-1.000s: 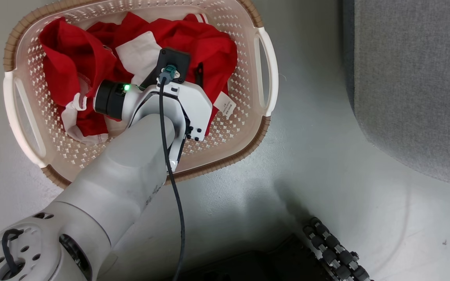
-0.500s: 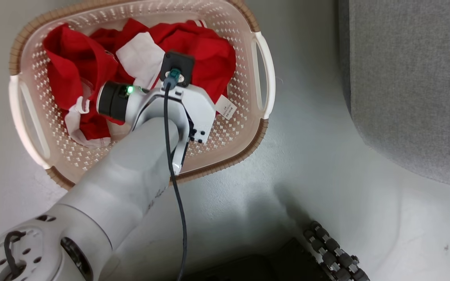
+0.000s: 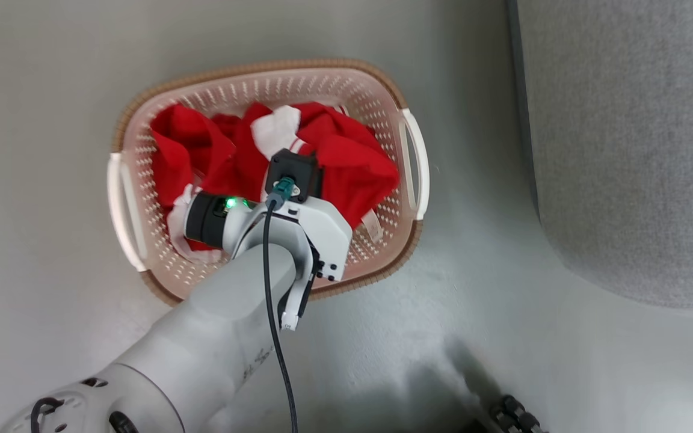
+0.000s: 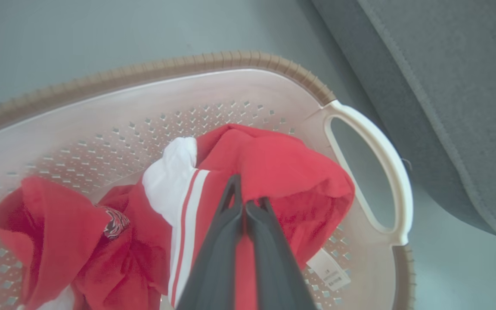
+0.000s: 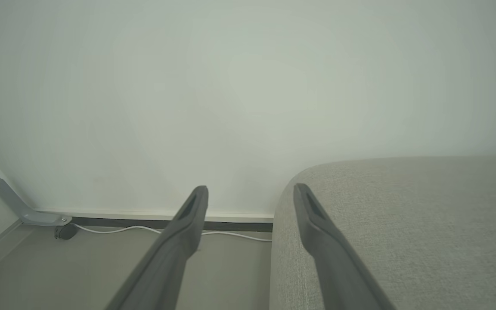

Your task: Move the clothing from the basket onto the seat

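Pale grey casing covers the left arm, which rises from the lower left of the head view with a dark cable running along it. Its wrist, showing a small green light, hangs over the basket.

In the left wrist view, the left claw has its two dark fingers pressed together on a bunched fold of the clothing, with a strip of red cloth showing between them lower down. The red cloth peaks around the fingertips. A white panel with red stripes lies just to their left, and a second red heap sits further left. A small white tag rests on the perforated bottom near the white handle.

All the clothing lies inside the basket, which stands on the grey floor. Its brown rim curves round the far side. Beyond the handle, across a strip of floor, is the grey fabric seat, with nothing red on it. Its stitched seam runs along the edge.

The right claw is spread wide and holds nothing. Its fingers point past the rounded corner of the seat towards a thin white cord on the floor and a plain pale wall.
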Controlling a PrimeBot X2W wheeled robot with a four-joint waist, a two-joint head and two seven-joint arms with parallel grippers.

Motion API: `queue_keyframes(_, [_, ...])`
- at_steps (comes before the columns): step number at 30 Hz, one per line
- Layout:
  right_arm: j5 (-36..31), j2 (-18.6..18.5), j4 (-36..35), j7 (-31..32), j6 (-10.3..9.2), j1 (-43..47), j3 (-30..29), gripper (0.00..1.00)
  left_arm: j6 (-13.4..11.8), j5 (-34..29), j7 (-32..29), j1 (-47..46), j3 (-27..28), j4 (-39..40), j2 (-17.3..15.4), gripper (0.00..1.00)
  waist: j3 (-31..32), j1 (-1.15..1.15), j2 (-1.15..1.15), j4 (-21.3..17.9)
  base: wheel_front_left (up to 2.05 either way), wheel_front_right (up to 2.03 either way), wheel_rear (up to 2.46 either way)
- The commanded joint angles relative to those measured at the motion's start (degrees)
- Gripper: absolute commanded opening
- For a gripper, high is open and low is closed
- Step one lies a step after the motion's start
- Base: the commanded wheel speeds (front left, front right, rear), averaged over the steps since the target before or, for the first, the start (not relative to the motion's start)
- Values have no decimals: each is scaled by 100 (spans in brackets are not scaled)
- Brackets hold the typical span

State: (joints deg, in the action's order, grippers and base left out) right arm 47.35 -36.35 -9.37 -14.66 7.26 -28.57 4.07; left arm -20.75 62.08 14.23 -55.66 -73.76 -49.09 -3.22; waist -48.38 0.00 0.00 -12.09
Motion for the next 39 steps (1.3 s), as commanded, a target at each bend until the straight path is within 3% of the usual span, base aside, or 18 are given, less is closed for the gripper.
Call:
queue_keyframes(1, [-25, -215, -13, -34, 23, 383, 38, 100, -32, -67, 73, 189, 148, 215, 35, 0, 486, 0, 0, 233, 0, 0, 0])
queue_keyframes(8, [-78, -246, 229, -34, 23, 654, 174, 100, -33, -653, 75, 694, 790, 587, 35, 0, 1198, 0, 0, 430, 0, 0, 0])
queue_keyframes(20, [-410, -42, 825, -34, 23, 1139, 770, 100, 329, -2314, 76, 2037, 2691, 1180, 35, 0, 2681, 0, 0, 764, 0, 0, 0])
queue_keyframes(30, [-718, 389, 1327, -34, 23, 1397, 1274, 100, 958, -3742, 76, 3175, 4494, 1913, -33, 0, 3746, 0, 0, 939, 0, 0, 0])
queue_keyframes(39, [-1057, 920, 1819, -34, 23, 1613, 1544, 100, 1480, -4421, 76, 3802, 5493, 2363, -140, 0, 4426, 0, 0, 1051, 0, 0, 0])
